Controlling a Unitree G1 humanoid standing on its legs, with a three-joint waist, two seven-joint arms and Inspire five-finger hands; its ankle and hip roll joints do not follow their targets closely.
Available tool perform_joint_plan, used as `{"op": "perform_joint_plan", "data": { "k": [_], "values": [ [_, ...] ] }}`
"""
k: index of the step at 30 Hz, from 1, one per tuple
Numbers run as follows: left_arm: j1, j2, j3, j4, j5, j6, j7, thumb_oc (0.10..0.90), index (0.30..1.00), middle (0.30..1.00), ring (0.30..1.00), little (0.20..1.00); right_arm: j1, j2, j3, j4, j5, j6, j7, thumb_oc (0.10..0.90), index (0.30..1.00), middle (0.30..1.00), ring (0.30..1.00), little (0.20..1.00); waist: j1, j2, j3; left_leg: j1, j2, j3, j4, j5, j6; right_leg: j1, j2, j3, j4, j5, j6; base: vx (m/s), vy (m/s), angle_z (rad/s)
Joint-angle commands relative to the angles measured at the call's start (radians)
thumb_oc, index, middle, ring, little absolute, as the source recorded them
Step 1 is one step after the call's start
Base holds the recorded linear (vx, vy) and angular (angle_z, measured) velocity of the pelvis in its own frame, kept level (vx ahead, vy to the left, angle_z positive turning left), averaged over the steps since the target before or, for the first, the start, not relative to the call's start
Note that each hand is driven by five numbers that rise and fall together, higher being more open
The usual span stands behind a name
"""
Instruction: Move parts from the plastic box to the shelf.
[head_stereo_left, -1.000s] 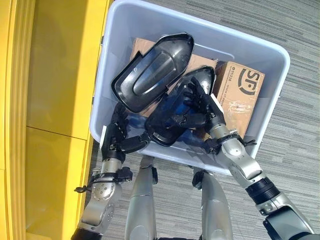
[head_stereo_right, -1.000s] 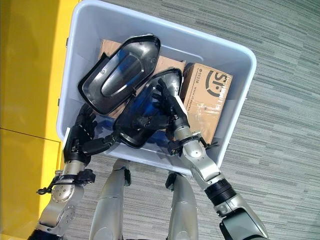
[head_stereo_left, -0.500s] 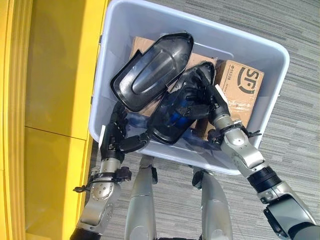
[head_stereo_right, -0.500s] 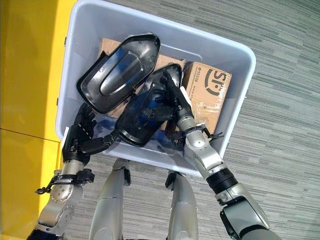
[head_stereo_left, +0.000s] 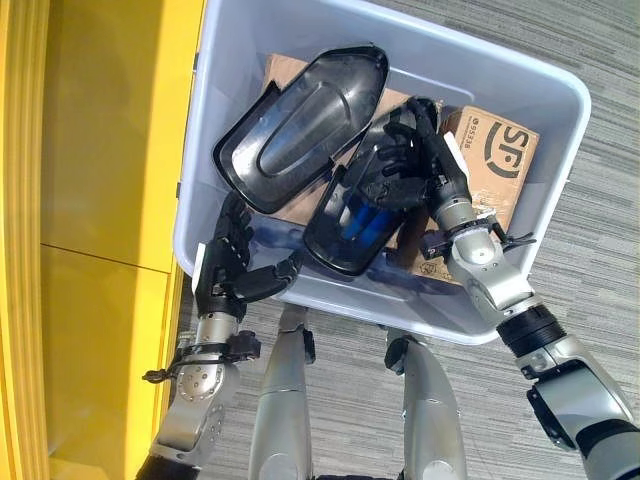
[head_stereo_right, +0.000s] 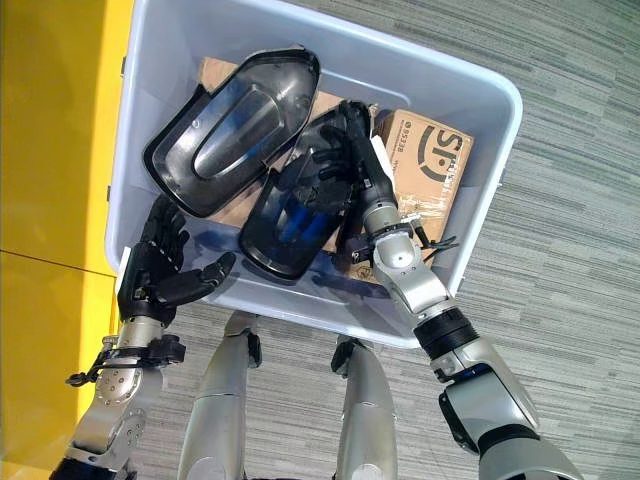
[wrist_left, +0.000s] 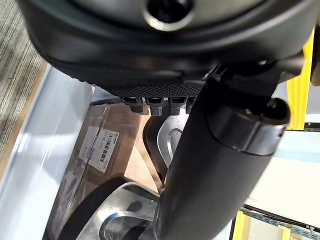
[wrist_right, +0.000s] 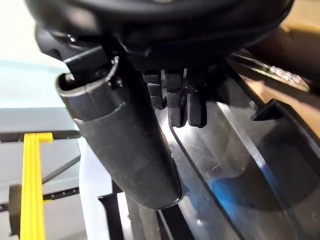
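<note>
So over that last second we saw our right hand (head_stereo_left: 408, 178) slide away along the lower black part (head_stereo_left: 362, 212), from around its middle to near its far tip. The part itself tipped up more steeply with it, and its near end came off our left hand (head_stereo_left: 228, 268), which had been touching it before. Now that left hand sat with straight, spread fingers at the near left corner of the plastic box (head_stereo_left: 560, 170), thumb pointing toward the part but apart from it, holding nothing.

Our right hand's fingers were open at the part's far end, not clamped on it, with the blue-tinted inside of the shell facing up at us. We'd guess that meant the lift was starting on one hand only, so the part could swing or slip.

Orientation: the lower part's long axis ran from near-left to far-right, narrow tip pointing far-right toward the cardboard box (head_stereo_left: 492, 160). It was still inside the plastic box, leaning against the upper black part (head_stereo_left: 300, 128), which lay across a flat cardboard carton (head_stereo_left: 288, 72) on roughly the same diagonal.

The yellow shelf (head_stereo_left: 100, 200) stood along the left, just beside the plastic box, so there wasn't far to carry it.
</note>
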Motion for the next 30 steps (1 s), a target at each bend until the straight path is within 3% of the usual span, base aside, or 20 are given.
{"op": "perform_joint_plan", "data": {
  "k": [1, 13, 30],
  "values": [
    [0.065, 0.03, -0.068, -0.008, -0.038, 0.024, -0.017, 0.9, 1.0, 1.0, 1.0, 1.0, -0.149, -0.051, 0.022, 0.0, -0.062, -0.054, -0.003, 0.9, 1.0, 1.0, 1.0, 1.0, 0.014, 0.021, -0.008, -0.015, -0.002, 0.04, 0.041, -0.1, 0.002, 0.067, -0.033, -0.004, -0.047, -0.022, 0.07, 0.0, 0.0, 0.0],
    [0.057, 0.042, -0.075, -0.018, -0.042, 0.011, -0.027, 0.9, 1.0, 1.0, 1.0, 1.0, -0.223, -0.102, 0.055, -0.025, -0.177, -0.055, -0.005, 0.9, 1.0, 1.0, 1.0, 1.0, 0.021, 0.024, -0.008, -0.026, -0.001, 0.036, 0.048, -0.103, 0.002, 0.06, -0.032, -0.011, -0.038, -0.026, 0.071, 0.0, 0.0, 0.0],
    [0.049, 0.051, -0.084, -0.023, -0.056, -0.005, -0.037, 0.9, 1.0, 1.0, 1.0, 1.0, -0.35, -0.149, 0.112, 0.023, -0.239, -0.062, -0.016, 0.9, 1.0, 1.0, 1.0, 1.0, 0.026, 0.031, -0.008, -0.031, -0.004, 0.039, 0.036, -0.096, 0.001, 0.048, -0.032, -0.001, -0.04, -0.024, 0.074, 0.0, 0.0, 0.0]
  ]
}}
